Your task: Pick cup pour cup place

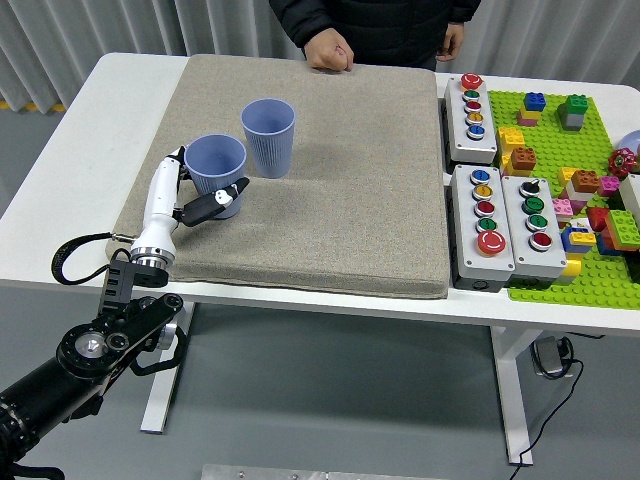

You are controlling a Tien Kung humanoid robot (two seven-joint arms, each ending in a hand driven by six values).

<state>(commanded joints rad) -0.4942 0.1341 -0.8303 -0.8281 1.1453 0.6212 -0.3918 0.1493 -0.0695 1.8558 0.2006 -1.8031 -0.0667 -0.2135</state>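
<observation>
Two blue ribbed cups stand upright on the grey mat (330, 190). The nearer cup (215, 166) sits at the mat's left, and my left hand (200, 195) is curled round its lower part, thumb in front, fingers behind. The second cup (268, 136) stands just up and right of it, a small gap between them. I cannot see inside either cup well enough to tell the contents. My left arm reaches up from the lower left corner.
A person stands at the far edge, one fist (328, 55) resting on the mat's far rim. Three grey button boxes (472, 104) lie right of the mat. A green baseplate (580, 190) with several bricks fills the right end.
</observation>
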